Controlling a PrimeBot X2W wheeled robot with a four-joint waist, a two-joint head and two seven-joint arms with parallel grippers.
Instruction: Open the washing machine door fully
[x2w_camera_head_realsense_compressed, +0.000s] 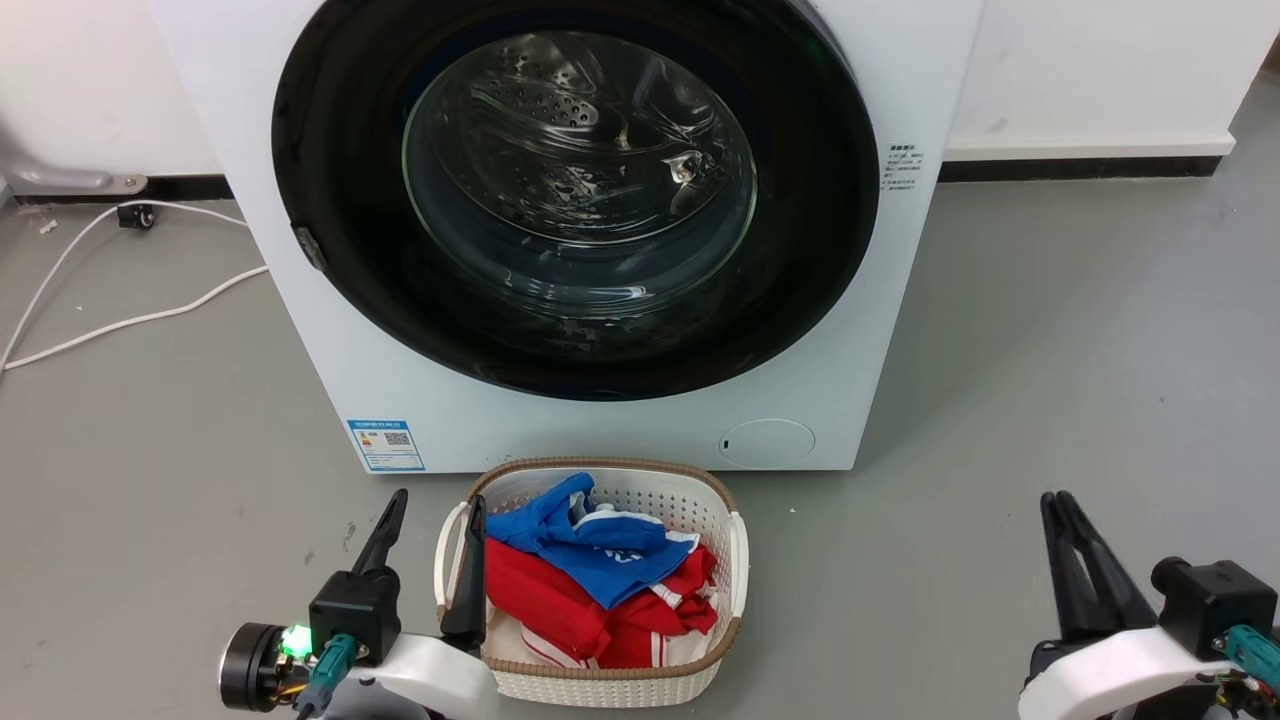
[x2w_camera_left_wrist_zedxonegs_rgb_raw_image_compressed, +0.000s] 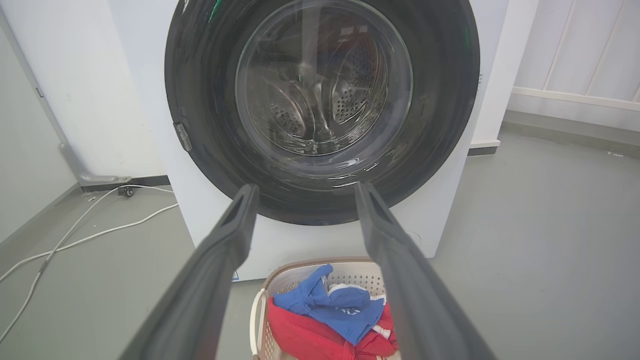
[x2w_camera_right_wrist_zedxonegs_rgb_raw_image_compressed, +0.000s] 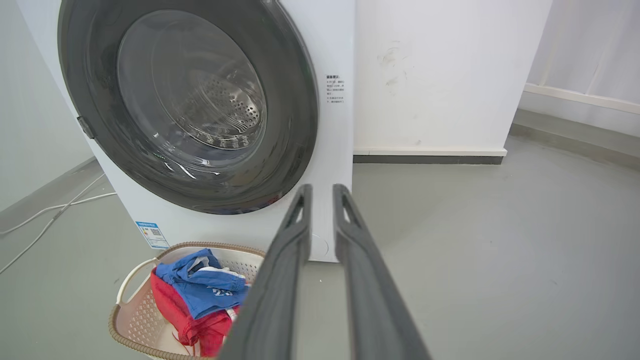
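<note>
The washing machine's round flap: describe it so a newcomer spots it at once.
Find the white washing machine with its black round door. Below the door, at the front's lower right, is a small round flap. Unlike the blue label sticker at lower left, it is plain white.

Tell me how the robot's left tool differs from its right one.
The left tool has fingers spread wide; the right tool has them close together. The left tool sits by the laundry basket; the right tool over bare floor. Both have long dark fingers and are short of the washing machine door.

White forearms, long black jaws, green LED
</note>
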